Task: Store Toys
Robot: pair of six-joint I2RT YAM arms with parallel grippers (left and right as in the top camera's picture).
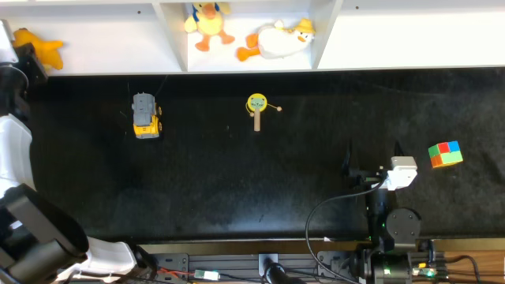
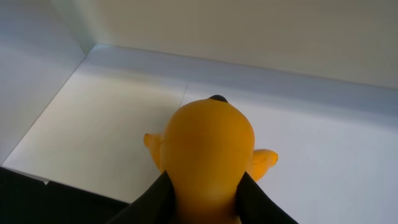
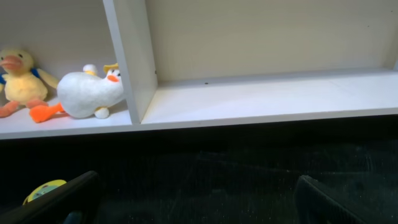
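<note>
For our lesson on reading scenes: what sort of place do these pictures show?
Probably a robot test bench staged as a toy-storage corner: a white shelf holding plush ducks, a toy truck on a black mat, and loose cables by the right arm's base.

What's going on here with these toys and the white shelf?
The left hand grips an orange toy inside the shelf's left compartment. A yellow duck and a white goose sit in the middle one. A toy truck, a rattle and a coloured cube lie on the black table. The right hand hangs open, holding nothing.
</note>
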